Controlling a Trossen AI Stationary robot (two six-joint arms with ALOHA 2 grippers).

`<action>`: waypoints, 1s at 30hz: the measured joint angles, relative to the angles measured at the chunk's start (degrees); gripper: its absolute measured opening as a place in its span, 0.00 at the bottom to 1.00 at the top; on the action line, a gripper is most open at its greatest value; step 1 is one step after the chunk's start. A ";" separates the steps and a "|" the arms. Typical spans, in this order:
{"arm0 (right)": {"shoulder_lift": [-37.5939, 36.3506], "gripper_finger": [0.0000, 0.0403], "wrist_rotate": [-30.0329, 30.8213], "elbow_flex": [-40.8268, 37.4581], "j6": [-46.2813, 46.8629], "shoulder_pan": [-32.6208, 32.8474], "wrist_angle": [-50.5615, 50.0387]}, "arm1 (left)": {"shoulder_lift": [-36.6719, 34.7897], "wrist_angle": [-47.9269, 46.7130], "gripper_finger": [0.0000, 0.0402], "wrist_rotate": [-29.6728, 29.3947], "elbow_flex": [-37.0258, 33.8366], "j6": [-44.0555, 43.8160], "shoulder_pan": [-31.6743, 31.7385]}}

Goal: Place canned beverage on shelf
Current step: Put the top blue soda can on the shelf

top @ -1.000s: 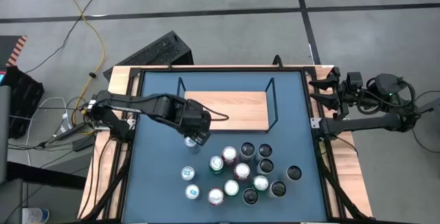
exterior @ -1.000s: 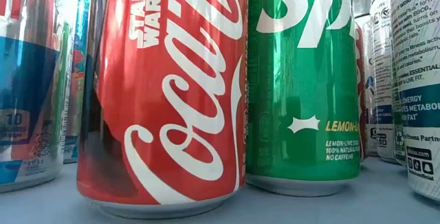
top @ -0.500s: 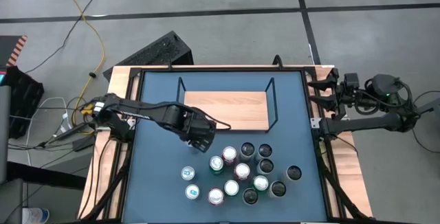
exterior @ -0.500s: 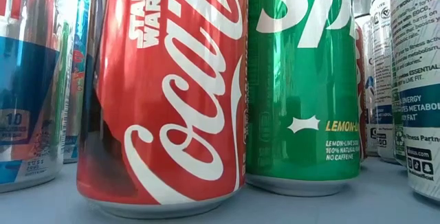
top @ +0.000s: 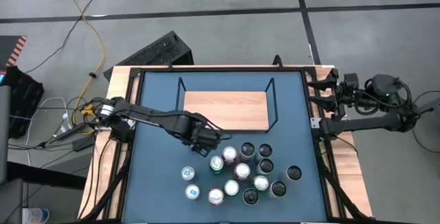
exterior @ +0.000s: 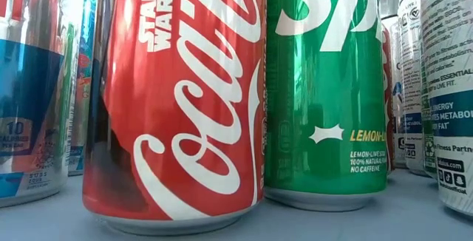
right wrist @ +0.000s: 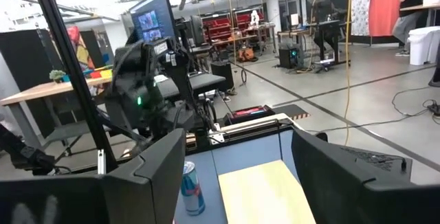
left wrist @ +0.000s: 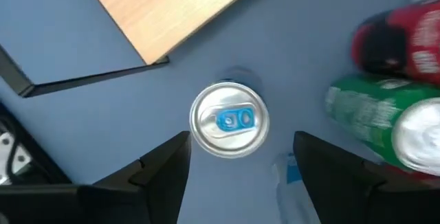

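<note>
High view first: we take the shelf point(top: 225, 110), a light-wood board with a thin black wire frame, as our landmark on the blue tabletop point(top: 155, 183). Our left claw point(top: 206, 143) sits just off the shelf's front edge, toward its left corner, at the near fringe of the cluster of upright cans point(top: 242, 172) that stands in front of the shelf. None of those cans is on the board.

Left wrist view shows our left claw's 2 dark fingers point(left wrist: 161, 169) spread apart, empty, with a silver can with a blue tab point(left wrist: 229, 119) standing upright between them and a little ahead, touching neither. That can is beside the shelf's corner, not on it. A green can point(left wrist: 375, 117) and a red can point(left wrist: 405, 42) stand close by on the far side from the shelf.

Our right claw point(right wrist: 234, 176) waits well off the shelf's right end, beyond the tabletop's edge, fingers apart and holding nothing.

Low view is filled by a red Coca-Cola can point(exterior: 177, 100) and a green Sprite can point(exterior: 325, 86) side by side.
</note>
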 joint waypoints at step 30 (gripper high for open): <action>0.00 0.65 0.00 -0.02 -0.02 0.00 -2.86 | 1.99 -0.36 0.61 4.46 -2.69 7.11 3.41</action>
